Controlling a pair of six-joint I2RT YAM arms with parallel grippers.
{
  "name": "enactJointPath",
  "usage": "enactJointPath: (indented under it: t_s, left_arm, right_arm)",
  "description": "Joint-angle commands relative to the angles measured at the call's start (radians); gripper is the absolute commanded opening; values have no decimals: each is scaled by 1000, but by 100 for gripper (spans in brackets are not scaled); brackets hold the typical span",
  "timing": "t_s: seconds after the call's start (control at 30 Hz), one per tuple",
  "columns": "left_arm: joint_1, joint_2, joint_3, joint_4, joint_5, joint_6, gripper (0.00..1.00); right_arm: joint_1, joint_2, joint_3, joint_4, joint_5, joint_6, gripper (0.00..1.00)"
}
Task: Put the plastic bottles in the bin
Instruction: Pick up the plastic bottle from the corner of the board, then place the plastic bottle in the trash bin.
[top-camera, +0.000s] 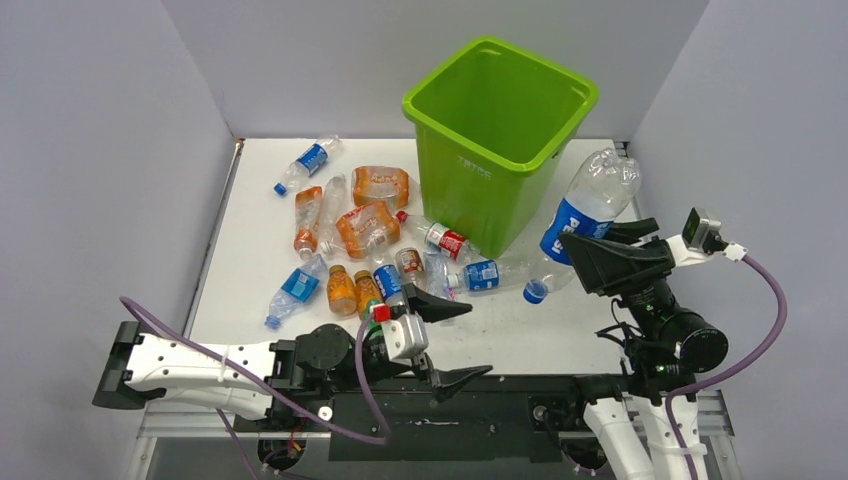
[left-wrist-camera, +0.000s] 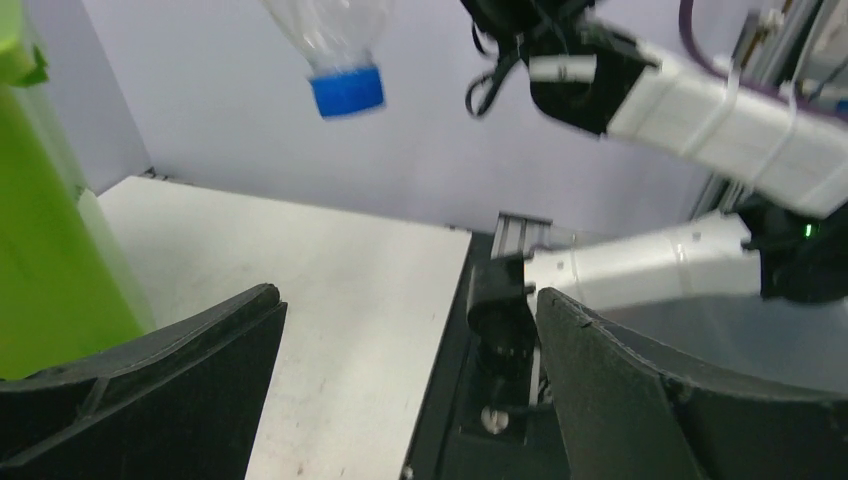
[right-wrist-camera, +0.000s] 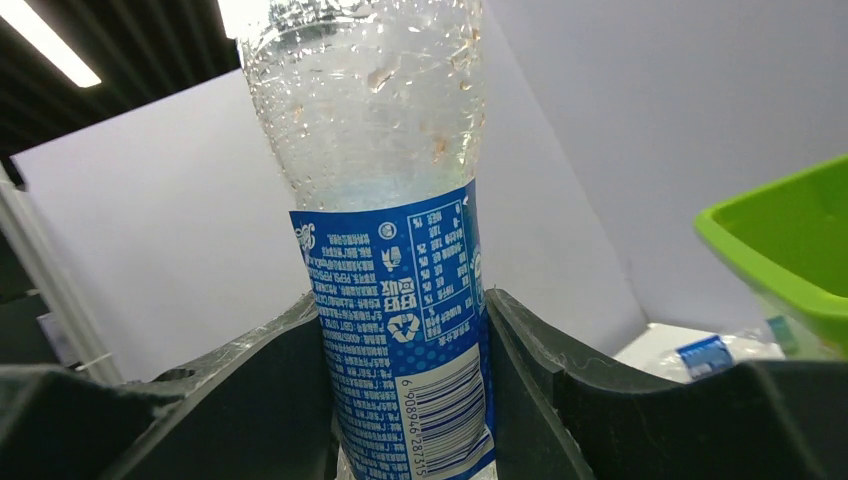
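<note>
Your R end effector pinches blue-label bottle near bench right edge, beside bin; L end effector spread, near edge.

A white table is bounded on three sides by pale grey walls, with a metal rail at its near edge; a strip light is seen overhead.

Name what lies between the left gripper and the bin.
In the top view, a crushed blue-labelled bottle lies between the left gripper and the bin.
</note>
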Motion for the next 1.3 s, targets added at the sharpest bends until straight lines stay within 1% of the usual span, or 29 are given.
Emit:
enactJointPath:
  t_s: [0.0,0.1,0.17,0.4,0.6,0.7,0.83,0.9,1.0,1.2,1.23,1.27]
  left_arm:
    - [71,29,98,253,47,-127,96]
    - [144,71,128,307,139,-248,96]
    - [179,108,162,317,194,-287,96]
    - [195,232,295,262,298,-289,96]
    - [198,301,341,223,380,-298,97]
    - [199,330,367,202,396,-294,99]
    - [202,373,416,167,400,-280,85]
    - [205,391,431,174,410,-283,80]
    - [208,411,440,194,429,-287,68]
    - [213,430,439,227,452,-291,29]
    - [213,433,441,228,457,-291,21]
    - [214,431,443,226,462,-290,10]
  right_arm:
    - [14,2,-41,331,-33,185,5]
    - [20,-1,-40,344,-36,187,5]
    - [24,1,-35,343,-39,186,5]
    - [34,3,-18,311,-44,170,5]
    - [43,2,-19,297,-45,170,5]
    - [47,6,-17,293,-44,166,5]
    - [52,9,-15,285,-45,166,5]
    - [55,8,-11,271,-48,157,5]
    - [59,5,-8,251,-52,142,5]
    - [60,4,-13,214,-56,125,5]
    - [59,2,-11,199,-57,118,5]
    - [61,0,-6,184,-59,110,5]
